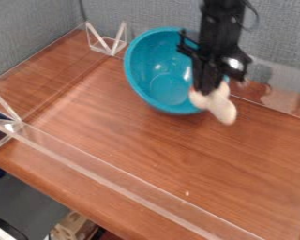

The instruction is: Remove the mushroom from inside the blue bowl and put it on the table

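The teal-blue bowl [160, 71] stands at the back of the table [140, 155], tipped so that its plain inside faces the camera. Nothing lies in it. My black gripper [209, 90] points straight down just past the bowl's right rim, against or very near it. Its fingers are shut on the cream-white mushroom [220, 108], which hangs below them, low over the wood to the right of the bowl. Whether the mushroom touches the tabletop cannot be told.
Low clear acrylic walls edge the table, one along the front [115, 183] and one behind the bowl at the right [276, 89]. A small clear triangular stand [109, 39] sits at the back left, and another at the left edge [3, 127].
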Controlling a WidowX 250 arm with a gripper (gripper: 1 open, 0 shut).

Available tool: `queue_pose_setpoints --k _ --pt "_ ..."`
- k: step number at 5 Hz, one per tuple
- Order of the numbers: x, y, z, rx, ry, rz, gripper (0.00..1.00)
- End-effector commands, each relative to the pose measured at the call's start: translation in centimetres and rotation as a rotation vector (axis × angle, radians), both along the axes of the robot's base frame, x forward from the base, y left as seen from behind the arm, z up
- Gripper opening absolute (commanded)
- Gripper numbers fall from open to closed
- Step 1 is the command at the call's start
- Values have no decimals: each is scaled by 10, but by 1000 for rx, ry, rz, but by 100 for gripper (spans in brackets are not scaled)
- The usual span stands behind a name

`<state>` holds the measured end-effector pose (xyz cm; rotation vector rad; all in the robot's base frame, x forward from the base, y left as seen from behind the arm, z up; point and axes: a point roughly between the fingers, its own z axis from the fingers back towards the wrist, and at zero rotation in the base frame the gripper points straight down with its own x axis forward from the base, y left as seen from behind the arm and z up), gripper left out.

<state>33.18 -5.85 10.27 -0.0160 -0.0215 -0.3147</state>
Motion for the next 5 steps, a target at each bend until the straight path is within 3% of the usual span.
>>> queue_pose_setpoints --k 1,3,5 --pt "-12 -16 8 -14 -53 -57 0" --pt "-21 -32 -31 -8 3 -113 0" --pt "-11 -24 -59 1 37 -113 0"
